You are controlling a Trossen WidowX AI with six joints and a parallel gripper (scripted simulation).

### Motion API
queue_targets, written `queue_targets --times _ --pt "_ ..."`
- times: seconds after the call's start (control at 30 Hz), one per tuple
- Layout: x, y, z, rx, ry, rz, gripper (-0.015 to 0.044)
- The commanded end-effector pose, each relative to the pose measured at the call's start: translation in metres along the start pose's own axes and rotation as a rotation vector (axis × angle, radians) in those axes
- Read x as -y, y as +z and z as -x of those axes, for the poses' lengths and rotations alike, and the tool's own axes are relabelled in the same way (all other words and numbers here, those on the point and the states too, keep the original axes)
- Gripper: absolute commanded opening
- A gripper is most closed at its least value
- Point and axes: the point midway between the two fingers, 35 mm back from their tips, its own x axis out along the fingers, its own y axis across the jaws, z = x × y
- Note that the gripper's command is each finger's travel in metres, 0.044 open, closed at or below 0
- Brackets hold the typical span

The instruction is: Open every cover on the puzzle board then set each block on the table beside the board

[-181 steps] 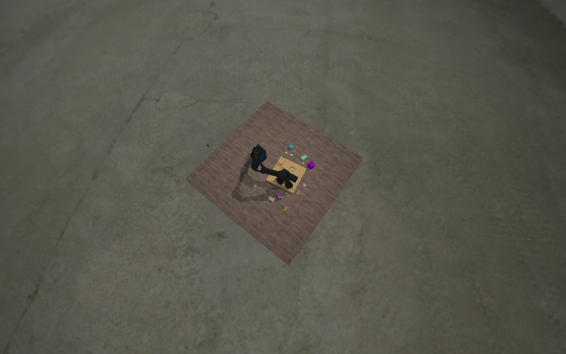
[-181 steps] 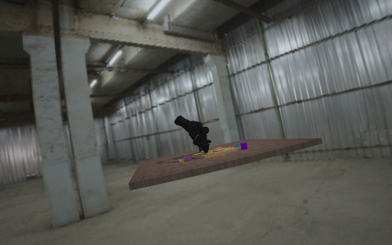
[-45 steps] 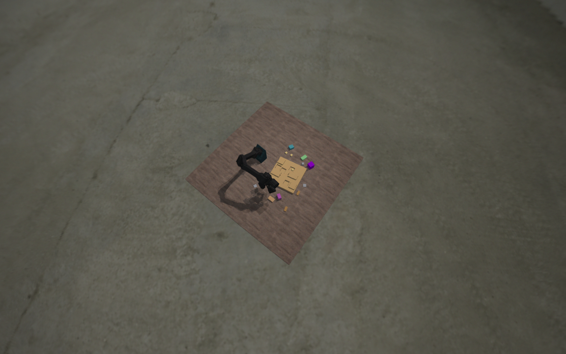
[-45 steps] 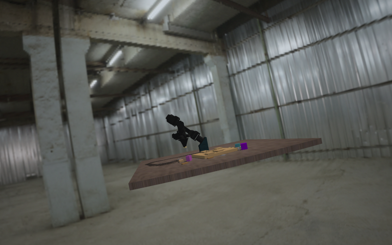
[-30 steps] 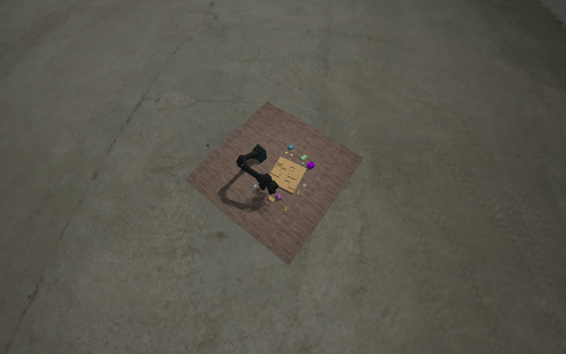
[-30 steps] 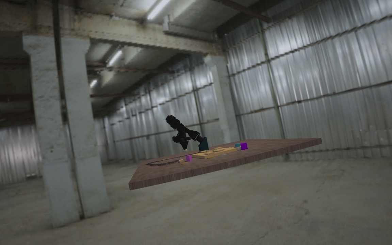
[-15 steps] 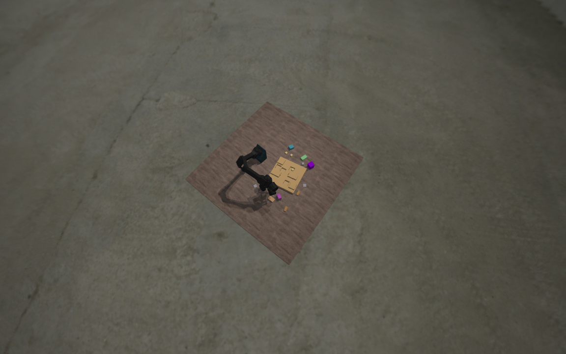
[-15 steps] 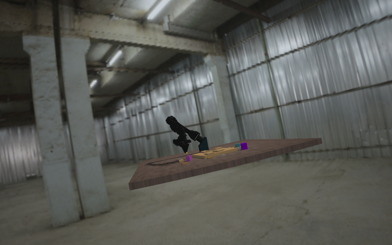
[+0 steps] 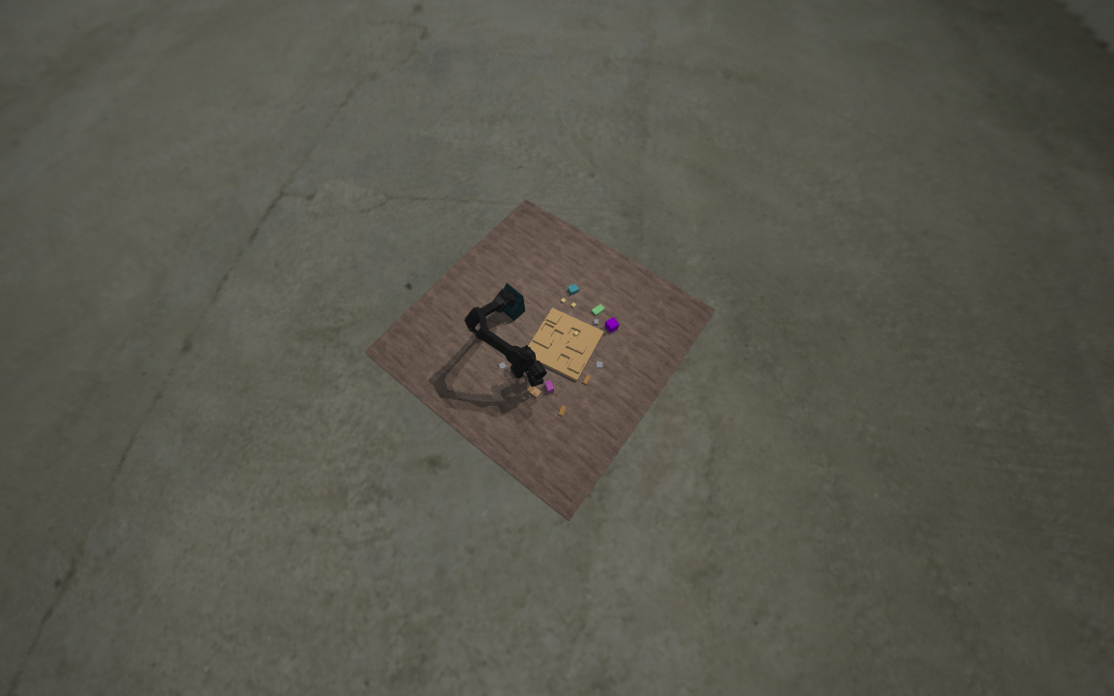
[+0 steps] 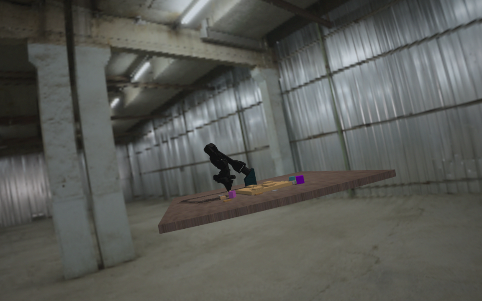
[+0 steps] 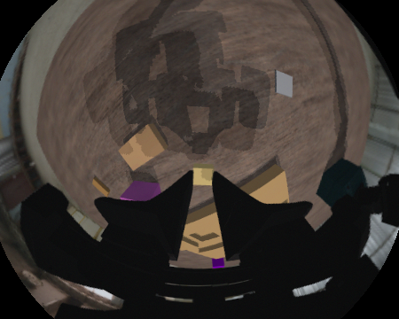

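The tan puzzle board (image 9: 591,332) (image 10: 283,184) (image 11: 274,188) lies flat on the table, with raised cover pieces and slots on top. How far each cover stands open is too small to tell. A small pale square (image 9: 575,332) shows on the board; whether it is a block or a knob is unclear. My gripper (image 10: 229,190) (image 11: 202,175) is shut on a small pale yellow block (image 11: 203,174), low over the table just off the board's edge. Whether the block touches the table is unclear. Two small yellow blocks (image 9: 563,300) (image 9: 573,304) lie on the table beyond the board.
A magenta block (image 9: 548,387) (image 10: 232,194) (image 11: 142,190) and an orange block (image 9: 534,391) (image 11: 143,147) lie near the gripper. A grey tile (image 9: 502,364) (image 11: 284,83) lies by the arm. A purple cube (image 9: 612,325) (image 10: 300,179), green block (image 9: 598,308) and teal block (image 9: 573,289) lie beyond the board.
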Motion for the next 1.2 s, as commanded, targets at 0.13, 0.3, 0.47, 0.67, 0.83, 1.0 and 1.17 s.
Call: queue_targets --times 0.13,0.3,0.47,0.67,0.83,1.0,1.17 --pt "0.001 0.0 -0.013 -0.002 0.0 0.004 0.008" --pt "0.002 0.001 -0.021 0.0 0.001 0.005 0.008" --pt "0.003 0.002 -0.029 0.002 0.002 0.005 0.008" --pt "0.003 0.003 -0.026 0.006 0.001 0.001 0.0185" --pt "0.003 0.003 -0.026 0.006 0.001 0.001 0.0316" --pt "0.003 0.003 -0.024 0.005 0.001 0.001 0.044" --pt "0.002 0.001 -0.01 0.002 0.0 0.001 0.044"
